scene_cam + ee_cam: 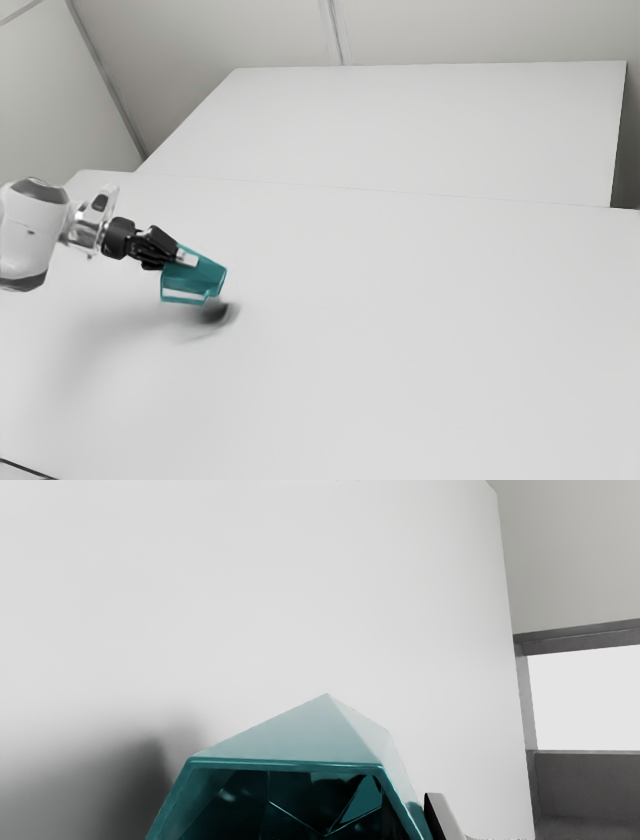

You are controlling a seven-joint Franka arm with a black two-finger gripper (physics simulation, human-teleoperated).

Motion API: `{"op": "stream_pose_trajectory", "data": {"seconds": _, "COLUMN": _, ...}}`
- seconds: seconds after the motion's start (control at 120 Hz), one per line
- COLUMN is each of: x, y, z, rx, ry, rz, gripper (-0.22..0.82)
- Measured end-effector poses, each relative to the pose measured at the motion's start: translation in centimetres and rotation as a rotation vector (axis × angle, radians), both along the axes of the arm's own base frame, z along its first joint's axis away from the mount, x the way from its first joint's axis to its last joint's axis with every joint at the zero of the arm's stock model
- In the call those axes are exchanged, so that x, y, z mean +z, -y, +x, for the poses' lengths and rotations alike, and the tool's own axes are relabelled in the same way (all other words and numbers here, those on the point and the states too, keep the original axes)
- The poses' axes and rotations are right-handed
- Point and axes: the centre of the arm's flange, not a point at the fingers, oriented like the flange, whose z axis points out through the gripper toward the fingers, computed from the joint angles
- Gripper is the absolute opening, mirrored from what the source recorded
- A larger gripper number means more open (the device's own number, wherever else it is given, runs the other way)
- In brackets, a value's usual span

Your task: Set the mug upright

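Observation:
The teal faceted mug (193, 277) is tilted on its side, raised above the tabletop with a dark shadow below it. My gripper (184, 259) reaches it from the exterior view's left and is shut on its body, a light fingertip lying against the near side. In the wrist view, the open mouth of the mug (285, 766) faces my camera. There my gripper (305, 825) has one finger (444, 812) along the mug's outer wall; the mug hides the other.
A broad white table (400, 330) extends under the arm. Behind it stands another white surface (430, 125), with pale walls beyond. The table's edge shows as a dark line at the exterior view's lower left corner.

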Motion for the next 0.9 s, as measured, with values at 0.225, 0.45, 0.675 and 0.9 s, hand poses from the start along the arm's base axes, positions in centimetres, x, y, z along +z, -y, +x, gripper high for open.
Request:
{"op": "stream_pose_trajectory", "data": {"seconds": 0.225, "x": 2.7, "y": 1.0, "z": 1.7, "rx": -0.059, "ry": -0.033, "rz": 0.224, "gripper": -0.17}}
{"op": "stream_pose_trajectory", "data": {"seconds": 0.45, "x": 5.9, "y": 4.0, "z": 5.7, "rx": -0.147, "ry": -0.028, "rz": 0.532, "gripper": -0.17}}
{"op": "stream_pose_trajectory", "data": {"seconds": 0.675, "x": 6.6, "y": 7.4, "z": 6.9, "rx": -0.214, "ry": -0.071, "rz": 0.780, "gripper": -0.17}}
{"op": "stream_pose_trajectory", "data": {"seconds": 0.9, "x": 4.6, "y": 8.9, "z": 7.2, "rx": -0.207, "ry": -0.127, "rz": 0.966, "gripper": -0.17}}
